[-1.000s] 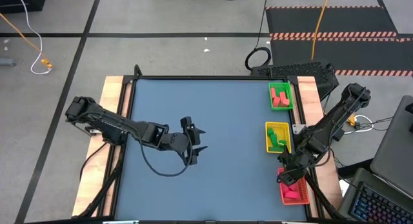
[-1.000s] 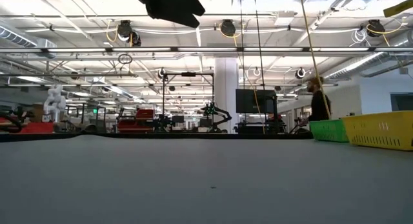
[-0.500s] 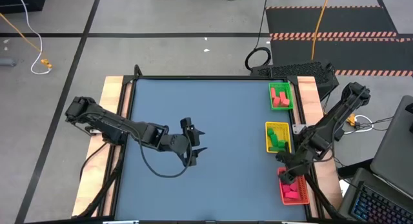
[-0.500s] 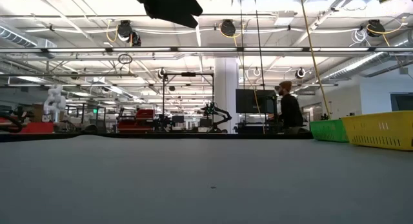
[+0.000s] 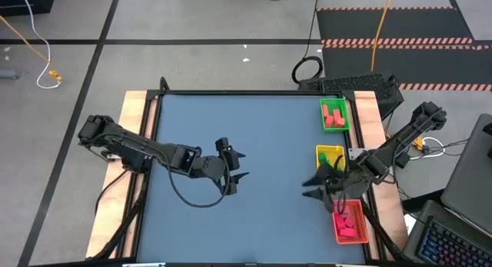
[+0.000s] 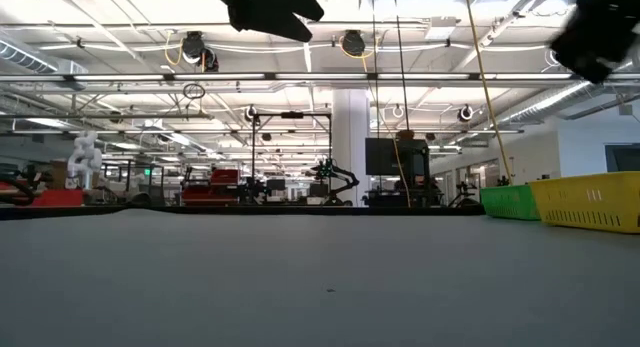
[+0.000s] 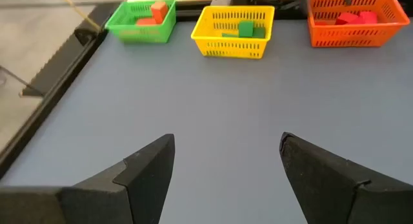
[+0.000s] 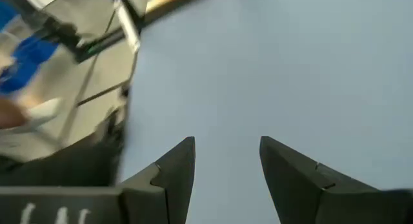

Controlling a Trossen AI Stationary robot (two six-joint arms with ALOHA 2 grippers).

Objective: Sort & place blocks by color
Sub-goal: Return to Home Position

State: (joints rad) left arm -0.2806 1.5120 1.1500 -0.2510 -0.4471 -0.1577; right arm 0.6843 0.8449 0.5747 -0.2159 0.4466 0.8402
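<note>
The blocks all lie in three trays along the table's right edge. Red blocks (image 5: 333, 119) sit in the green tray (image 5: 324, 105), green blocks (image 5: 329, 168) in the yellow tray (image 5: 319, 154), and red and pink blocks (image 5: 350, 225) in the red tray (image 5: 337, 235). My right gripper (image 5: 311, 187) hangs open and empty over bare table, just left of the yellow and red trays; its wrist view (image 8: 226, 153) shows only table between the fingers. My left gripper (image 5: 236, 169) waits open above the table's middle, facing the trays (image 7: 226, 156).
Blue table mat (image 5: 231, 128) spreads wide between the two grippers. In the left wrist view the green tray (image 7: 116, 24), yellow tray (image 7: 233, 46) and red tray (image 7: 352, 33) stand in a row. A laptop (image 5: 453, 240) sits off the table's right near corner.
My right gripper has swung away from above the red tray toward the table's left, out over the bare mat, turning as it went. The blocks and trays have stayed where they were.
</note>
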